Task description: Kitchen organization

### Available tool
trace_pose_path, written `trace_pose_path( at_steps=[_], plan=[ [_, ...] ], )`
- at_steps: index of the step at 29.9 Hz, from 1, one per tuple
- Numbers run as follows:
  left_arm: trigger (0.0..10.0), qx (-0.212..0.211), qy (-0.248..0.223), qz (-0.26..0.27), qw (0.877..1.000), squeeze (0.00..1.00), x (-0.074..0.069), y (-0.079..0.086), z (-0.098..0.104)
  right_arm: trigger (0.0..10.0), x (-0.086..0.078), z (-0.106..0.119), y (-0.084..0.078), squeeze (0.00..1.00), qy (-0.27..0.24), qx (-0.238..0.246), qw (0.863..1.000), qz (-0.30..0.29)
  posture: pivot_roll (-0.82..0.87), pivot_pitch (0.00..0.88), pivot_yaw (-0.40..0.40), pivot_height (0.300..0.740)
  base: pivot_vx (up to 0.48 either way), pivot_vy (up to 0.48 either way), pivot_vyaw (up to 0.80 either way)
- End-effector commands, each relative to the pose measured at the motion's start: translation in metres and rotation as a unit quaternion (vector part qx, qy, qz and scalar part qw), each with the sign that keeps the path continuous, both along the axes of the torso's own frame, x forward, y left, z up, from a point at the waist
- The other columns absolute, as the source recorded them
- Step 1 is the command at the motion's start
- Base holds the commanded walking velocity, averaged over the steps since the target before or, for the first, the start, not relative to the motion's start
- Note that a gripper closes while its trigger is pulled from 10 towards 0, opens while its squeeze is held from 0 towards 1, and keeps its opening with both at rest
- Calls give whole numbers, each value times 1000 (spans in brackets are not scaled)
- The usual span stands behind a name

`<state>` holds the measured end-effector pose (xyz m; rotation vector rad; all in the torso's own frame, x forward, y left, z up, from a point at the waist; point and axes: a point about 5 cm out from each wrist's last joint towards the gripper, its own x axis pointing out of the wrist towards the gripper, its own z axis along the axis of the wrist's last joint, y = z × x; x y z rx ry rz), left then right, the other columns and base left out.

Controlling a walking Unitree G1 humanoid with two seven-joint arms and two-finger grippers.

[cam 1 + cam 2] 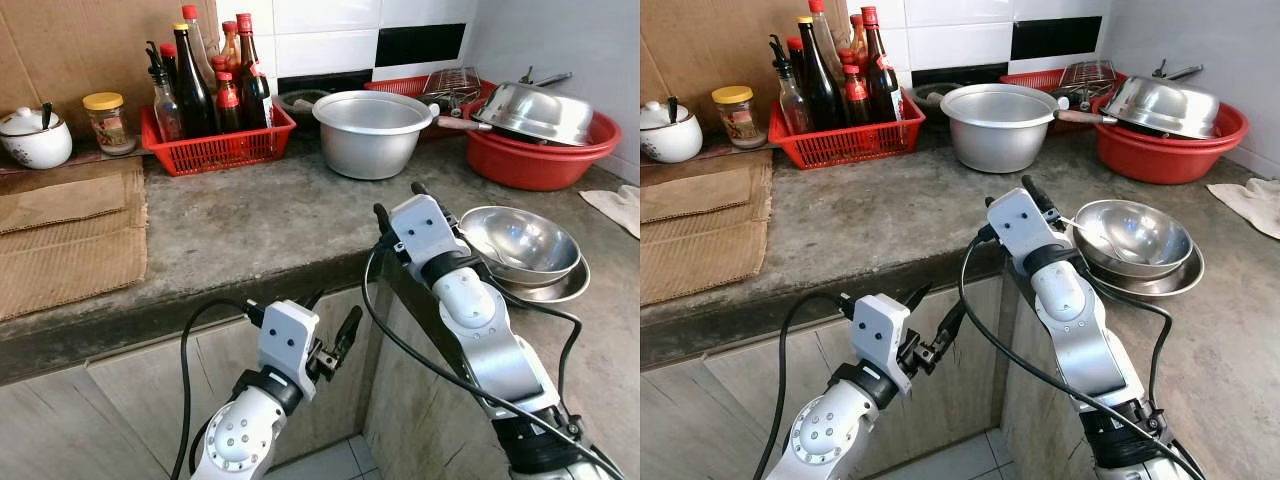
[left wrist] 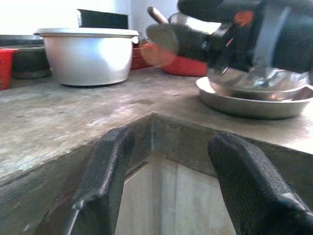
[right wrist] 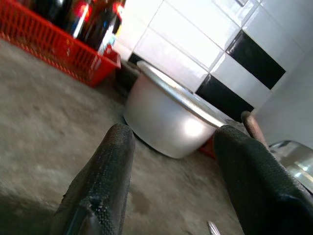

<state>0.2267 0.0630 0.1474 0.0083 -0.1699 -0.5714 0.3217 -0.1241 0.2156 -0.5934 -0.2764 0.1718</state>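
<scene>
1. Grey concrete makes up the worktop (image 1: 250, 220), which turns an inner corner right in front of the robot.
2. Along the back edge, by the tiled wall, stand a red basket of bottles (image 1: 215, 140), a large aluminium pot (image 1: 372, 132) and a red basin (image 1: 540, 155) holding an upturned steel wok (image 1: 535, 108).
3. Near the front edge of the right-hand run sit stacked steel bowls (image 1: 520, 245) on a steel plate (image 1: 1160, 282), with a spoon lying in the top bowl.
4. At the far left of the back edge are a white lidded jar (image 1: 35, 138) and a small yellow-capped jar (image 1: 106, 121), with cardboard sheets laid in front of them.
5. The right gripper (image 1: 398, 199) hovers above the worktop just beside the bowls, jaws apart and empty, pointing toward the aluminium pot as its wrist view shows.
6. The left gripper (image 1: 332, 318) hovers about level with the worktop's front edge at the inner corner, jaws apart and holding nothing.
7. My judgement: nothing is grasped yet, so this is the approach step, and the target could be either the pot or the bowls.
8. The next move calls for committing to one item and bringing the open fingers over its rim; for the pot, the right arm must reach well forward.
</scene>
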Motion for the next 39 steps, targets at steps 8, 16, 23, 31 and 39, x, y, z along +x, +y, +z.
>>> trace_pose_path(
  at_steps=[8,16,23,31,39],
  plan=[
    [10000,-20,-21,-29,999,0,0,-6,11,10000,17,-11,-6,0,36,-51,996,-56,87,42,-60,740,0,0,0],
    [10000,-25,-25,-35,999,0,-1,-7,13,10000,25,-6,-13,0,25,-60,993,-101,90,47,-62,740,0,0,0],
    [10000,-24,-24,-38,999,0,-2,-7,13,10000,26,-11,-19,0,39,-73,989,-123,89,48,-63,740,0,0,0],
    [10000,-21,-24,-37,999,0,-2,-7,12,10000,27,-15,-27,0,46,-85,985,-145,88,46,-63,740,0,0,0],
    [10000,-22,-24,-37,999,0,-2,-7,12,10000,27,-17,-31,0,53,-89,982,-157,86,45,-63,740,0,0,0]
  ],
)
